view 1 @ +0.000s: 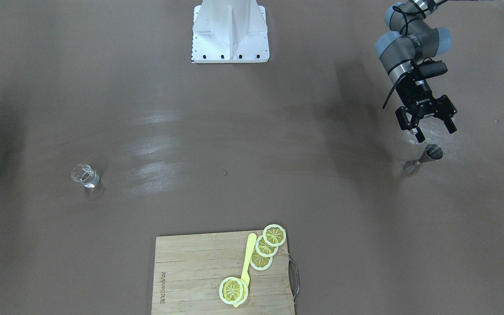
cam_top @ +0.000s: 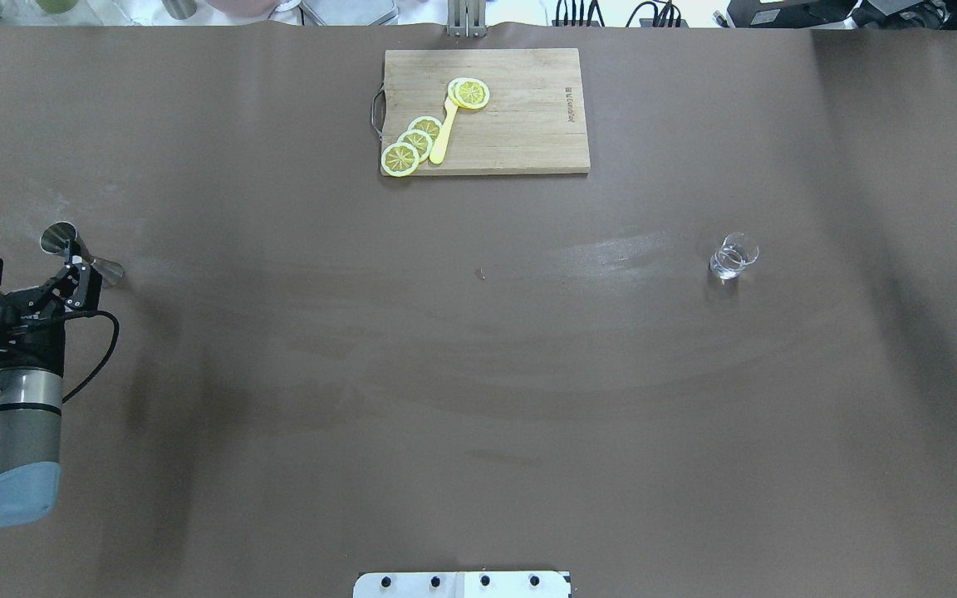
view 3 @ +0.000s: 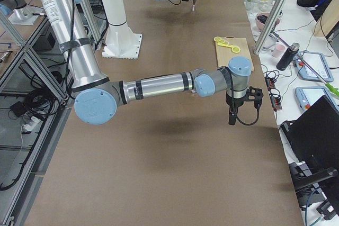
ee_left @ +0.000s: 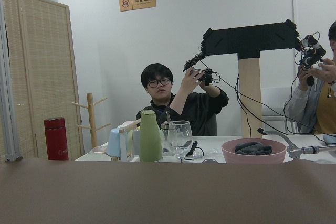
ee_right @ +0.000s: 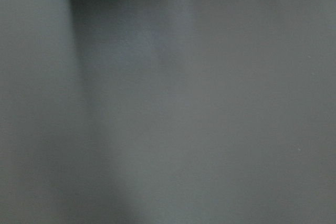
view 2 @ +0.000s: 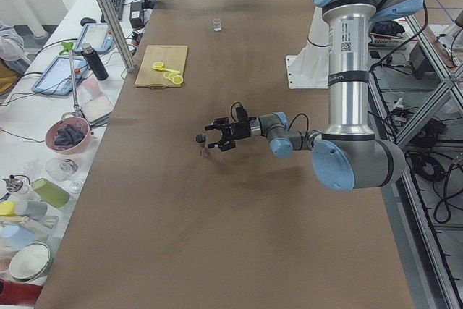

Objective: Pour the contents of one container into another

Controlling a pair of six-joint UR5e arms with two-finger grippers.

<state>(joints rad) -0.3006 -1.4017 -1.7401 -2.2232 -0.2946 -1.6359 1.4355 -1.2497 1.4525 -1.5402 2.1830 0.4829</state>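
The steel jigger [view 1: 425, 158] stands on the brown table at my left end, also seen in the overhead view as the jigger [cam_top: 58, 237]. My left gripper [view 1: 435, 132] hovers just on the robot's side of it, open, with nothing between its fingers. The clear glass [view 1: 85, 176] stands alone far off on my right half, shown from above as the glass [cam_top: 733, 255], with a little clear liquid in it. My right gripper [view 3: 237, 110] hangs pointing down near the table's far right end, well away from the glass; it is open.
A wooden cutting board [cam_top: 520, 124] with several lemon slices [cam_top: 412, 143] and a yellow knife lies at the far middle edge. The robot's white base [view 1: 230, 33] sits at the near middle. Operators and clutter show beyond the table edge.
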